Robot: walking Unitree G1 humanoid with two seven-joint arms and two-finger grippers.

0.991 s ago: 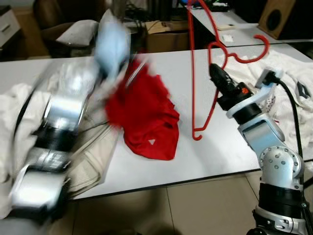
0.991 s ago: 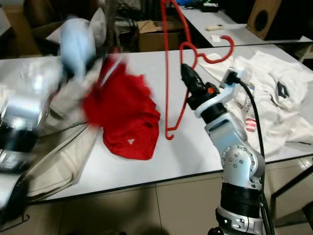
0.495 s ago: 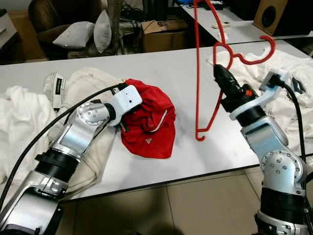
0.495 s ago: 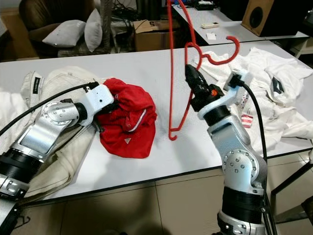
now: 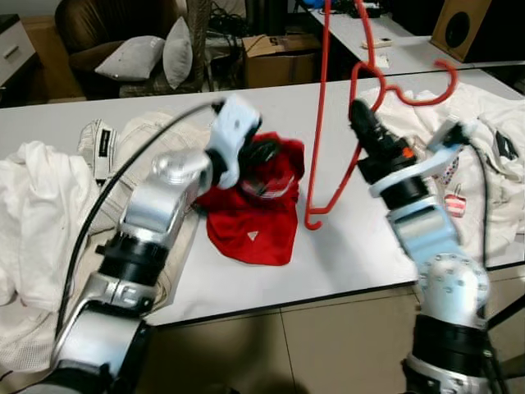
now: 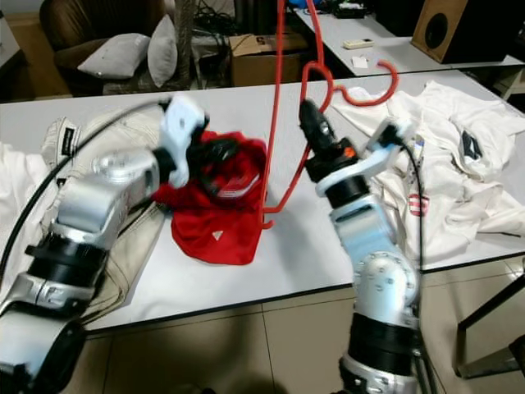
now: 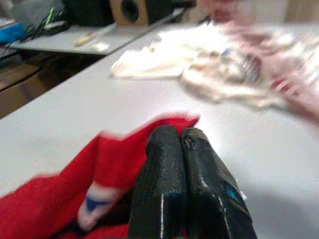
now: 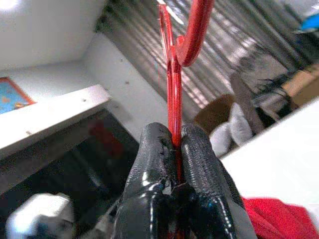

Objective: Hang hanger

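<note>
Right gripper point(image 6: 308, 115) pinches the thin red plastic hanger point(image 6: 277, 107) upright; left gripper point(image 5: 264, 154), fingers pressed together, grips the crumpled red cloth garment point(image 5: 254, 226) just beside it.

No text, brand or number can be read. The red shirt point(image 5: 250, 222) carries a small white mark, a white shirt point(image 6: 447, 176) a red-and-white print, the cardboard box point(image 5: 279, 45) a dark letter-like mark; all are too small or blurred to make out.
</note>
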